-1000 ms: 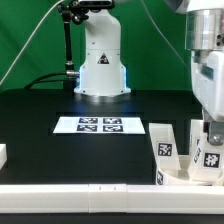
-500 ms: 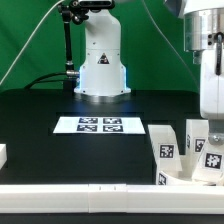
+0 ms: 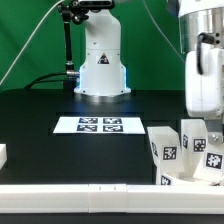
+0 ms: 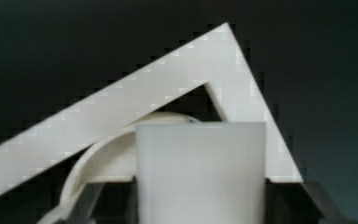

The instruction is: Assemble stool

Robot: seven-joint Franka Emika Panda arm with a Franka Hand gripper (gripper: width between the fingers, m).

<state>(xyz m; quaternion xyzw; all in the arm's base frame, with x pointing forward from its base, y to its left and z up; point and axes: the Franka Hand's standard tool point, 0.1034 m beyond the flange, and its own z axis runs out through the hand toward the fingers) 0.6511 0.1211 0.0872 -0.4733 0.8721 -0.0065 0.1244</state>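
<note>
Gripper (image 3: 195, 124) state: pinching a white leg (image 3: 190, 140), with one dark finger (image 4: 91, 198) on each side of the block in the wrist view; jaws neither spread wide nor fully together. Held upright, tag facing the exterior camera. Reached from above by the white arm (image 3: 205, 70), which enters at the top of the exterior view.

Position of the held leg: to the exterior view's right of the marker board (image 3: 100, 125), nearer the front rail (image 3: 70, 189) than the board is, and well apart from the board itself.

Next to two more legs:
- second leg (image 3: 164, 150), between the held leg and the marker board, just beside the held one
- third leg (image 3: 213, 155), on the side toward the marker board, beyond the second leg

Both upright, each bearing a black-and-white tag.

Seat (image 4: 98, 168): visible in the wrist view as a curved white rim just behind the held leg, inside the corner where two rails (image 4: 149, 95) meet. Cannot tell whether the held leg touches the seat or hangs just above it.

Remaining layout:
- marker board flat on the black table (image 3: 40, 110)
- robot base (image 3: 101, 65) directly behind the marker board, at the far side of the table
- small white block (image 3: 3, 154) to the exterior view's left of the marker board, near the front rail, partly out of the picture
</note>
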